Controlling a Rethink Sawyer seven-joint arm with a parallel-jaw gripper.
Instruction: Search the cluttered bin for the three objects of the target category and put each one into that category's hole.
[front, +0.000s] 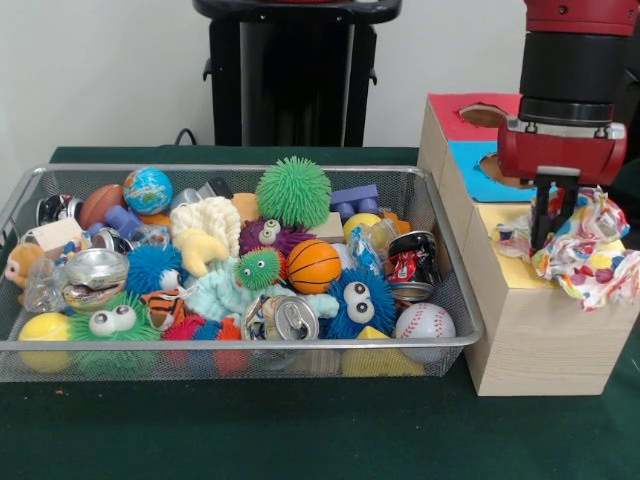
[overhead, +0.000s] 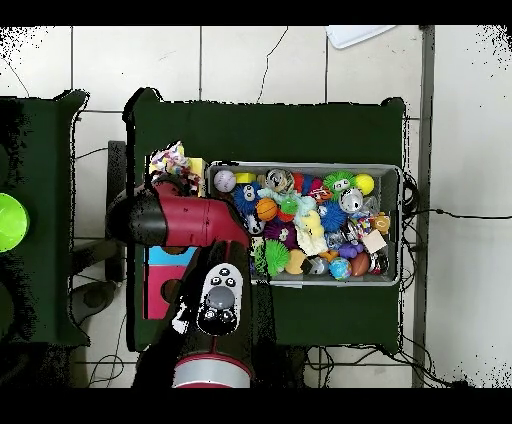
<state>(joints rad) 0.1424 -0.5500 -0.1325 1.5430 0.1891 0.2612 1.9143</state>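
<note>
Right now gripper (front: 553, 222) hangs over yellow-surround hole (front: 530, 240) on wooden box (front: 530, 340), clenched on polka-dot cloth (front: 585, 255), w/ cloth spilling past box edge, so risk is it drapes on rim & misses hole if let go

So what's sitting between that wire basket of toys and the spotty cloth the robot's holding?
In the front view, only the wooden box's near corner and yellow top separate the wire basket from the polka-dot cloth.

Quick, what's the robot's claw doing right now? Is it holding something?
Gripper: closed on a polka-dot cloth, holding it over the yellow part of the wooden box.
</note>
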